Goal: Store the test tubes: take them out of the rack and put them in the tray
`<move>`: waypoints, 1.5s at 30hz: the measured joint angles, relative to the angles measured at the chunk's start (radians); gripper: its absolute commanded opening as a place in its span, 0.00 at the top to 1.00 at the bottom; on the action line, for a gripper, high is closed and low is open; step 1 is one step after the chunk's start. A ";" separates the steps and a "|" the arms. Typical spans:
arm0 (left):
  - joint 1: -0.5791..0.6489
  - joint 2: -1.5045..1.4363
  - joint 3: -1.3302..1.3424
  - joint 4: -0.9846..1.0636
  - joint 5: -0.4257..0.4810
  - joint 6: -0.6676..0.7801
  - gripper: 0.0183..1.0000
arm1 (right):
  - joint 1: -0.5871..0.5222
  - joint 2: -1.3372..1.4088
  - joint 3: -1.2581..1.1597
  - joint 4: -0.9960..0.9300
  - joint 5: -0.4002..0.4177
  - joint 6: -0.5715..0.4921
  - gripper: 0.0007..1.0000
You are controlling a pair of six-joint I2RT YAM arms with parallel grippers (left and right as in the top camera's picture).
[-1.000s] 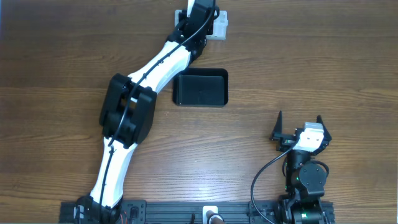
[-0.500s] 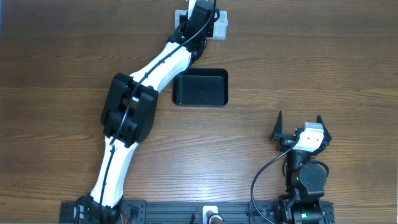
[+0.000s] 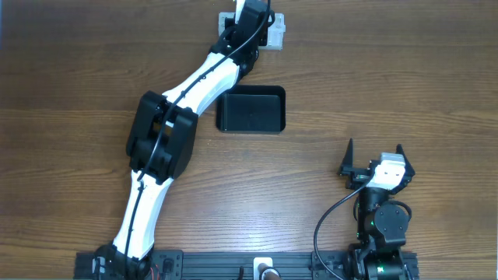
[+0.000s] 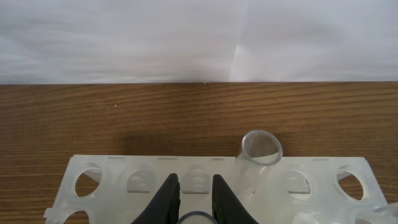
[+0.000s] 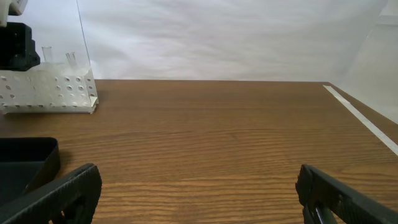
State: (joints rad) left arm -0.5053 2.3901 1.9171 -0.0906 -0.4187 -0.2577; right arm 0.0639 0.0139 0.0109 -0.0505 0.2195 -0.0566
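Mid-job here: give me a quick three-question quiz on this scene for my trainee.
1. How many tubes lie in the tray?
2. True or false: the right gripper is open.
3. The left gripper is shut on: A) a tube in the rack; B) the tray's rim; C) nothing.
Key: 1 zero; 2 true; 3 A.
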 measured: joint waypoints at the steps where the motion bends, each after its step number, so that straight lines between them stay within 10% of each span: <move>1: 0.000 -0.005 0.000 -0.002 0.000 0.000 0.88 | 0.000 0.000 0.000 0.000 0.000 0.000 0.01; 11: 0.000 -0.303 0.002 -0.132 0.004 0.006 0.89 | 0.000 0.000 0.000 0.000 0.000 0.000 0.01; 23: -0.051 -0.547 -0.015 -0.787 0.017 -0.229 0.89 | 0.000 0.000 0.000 0.000 0.000 0.000 0.01; 45: -0.093 -0.364 -0.296 -0.692 0.157 -0.364 0.88 | 0.000 0.000 0.000 0.000 0.000 0.000 0.01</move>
State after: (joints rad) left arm -0.5983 2.0258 1.6211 -0.7830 -0.2615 -0.6220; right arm 0.0639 0.0139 0.0109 -0.0505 0.2195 -0.0563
